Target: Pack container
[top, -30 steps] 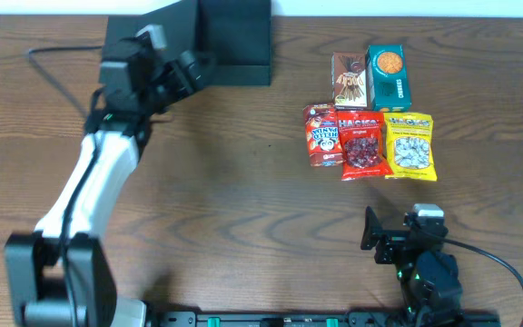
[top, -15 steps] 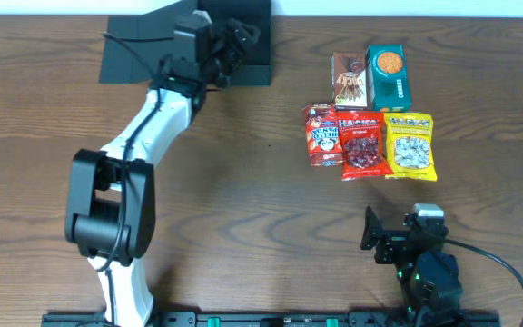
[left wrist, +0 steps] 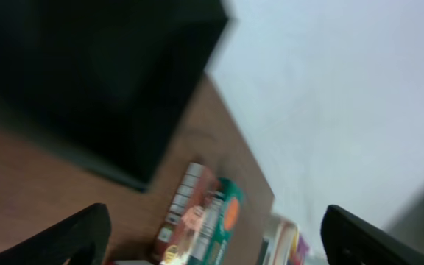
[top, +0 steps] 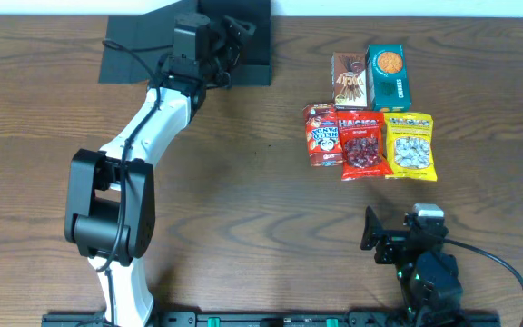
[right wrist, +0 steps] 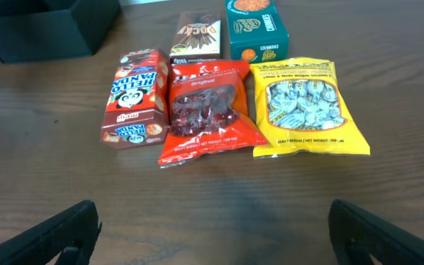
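Observation:
The black container [top: 254, 65] stands open at the table's far edge, its flap lid [top: 123, 56] lying flat to the left. My left gripper [top: 232, 38] is open and empty, hovering over the container's left part. In the blurred left wrist view the container [left wrist: 87, 73] fills the upper left. My right gripper [top: 381, 238] is open and empty near the front right edge; the right wrist view shows its fingers [right wrist: 212, 239] spread over bare wood. A corner of the container [right wrist: 50, 29] shows at that view's top left.
Several snacks lie in a group at right: a brown stick box [top: 350, 80], a teal carton with an orange circle [top: 389, 77], a red panda box [top: 320, 134], a red packet [top: 362, 145] and a yellow packet [top: 409, 145]. My left arm [top: 143, 136] stretches diagonally across the left half.
My left arm has swung right, from above the flap lid to above the container's box. The flap now lies flat. The right arm has not moved.

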Robot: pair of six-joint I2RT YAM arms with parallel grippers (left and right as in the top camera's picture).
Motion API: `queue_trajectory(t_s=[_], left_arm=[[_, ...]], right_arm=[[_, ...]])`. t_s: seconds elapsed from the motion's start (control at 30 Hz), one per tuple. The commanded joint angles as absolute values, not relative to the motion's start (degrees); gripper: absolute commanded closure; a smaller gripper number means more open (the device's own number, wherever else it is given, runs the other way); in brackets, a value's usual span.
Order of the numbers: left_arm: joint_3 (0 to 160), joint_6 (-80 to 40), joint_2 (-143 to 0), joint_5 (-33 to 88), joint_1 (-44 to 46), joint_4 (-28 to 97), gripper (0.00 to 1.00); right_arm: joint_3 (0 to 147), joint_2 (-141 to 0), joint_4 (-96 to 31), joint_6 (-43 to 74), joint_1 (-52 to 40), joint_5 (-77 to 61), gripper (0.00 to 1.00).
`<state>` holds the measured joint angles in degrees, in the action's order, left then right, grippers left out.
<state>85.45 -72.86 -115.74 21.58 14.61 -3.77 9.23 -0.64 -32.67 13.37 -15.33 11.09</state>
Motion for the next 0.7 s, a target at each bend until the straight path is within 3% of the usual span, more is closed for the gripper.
queue_trajectory(t_s=[0.0,0.3,0.67], left_arm=[[86.5,-79.0,-115.4,14.7,15.4,-1.0,0.12],[86.9,-86.8,-115.6,11.8,14.7,6.4,0.12],[93.4,-87.4,-118.8,12.0,12.8,13.1,0.14]], right_arm=[[8.7,-0.3,-32.8,12.8,-15.1,11.1,0.01],[8.7,-0.3,-32.8,12.8,-15.1,11.1,0.01],[8.7,-0.3,-32.8,12.8,-15.1,11.1,0.01]])
